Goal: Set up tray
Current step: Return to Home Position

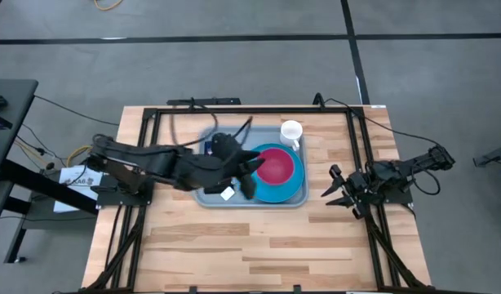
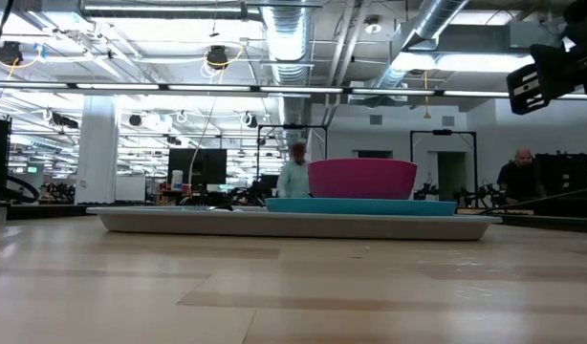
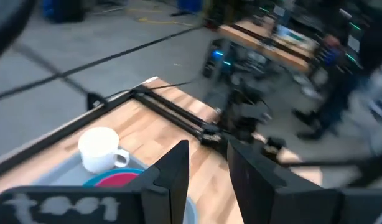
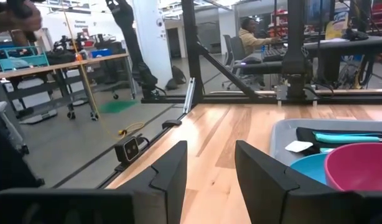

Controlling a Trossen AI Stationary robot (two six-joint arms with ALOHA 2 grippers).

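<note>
First, closest to the near edge of the worktop [image 1: 259,253] we see only pale wood. The tray [image 2: 227,223] lies beyond it, in the far half, about midway between the left and right edges. Over its left part hangs the left gripper [image 3: 207,149], fingers parted with nothing between them, its arm reaching in from the left edge. The right gripper [image 4: 211,149] waits at the right edge, well apart from the tray, likewise spread and empty.

We judge the setting done, so the risk lies in the left arm's way out. It spans the black napkin [image 4: 315,132] and the light blue cutlery [image 4: 349,138] on it, just beside the blue plate [image 1: 293,189] and the pink bowl [image 1: 277,167]. A retreat that dips could catch the bowl's rim, or drag the napkin and scatter the cutlery. A swing toward the far edge could knock the white mug [image 1: 291,131] in the tray's far right corner. From table height nothing dark shows down at bowl level, so we think the margin is fair.

The tray itself is grey-blue and rectangular with rounded corners. It is shallow with a low raised rim and sits flat and square to the worktop. A small white tag [image 1: 227,193] lies in it by the near rim.
</note>
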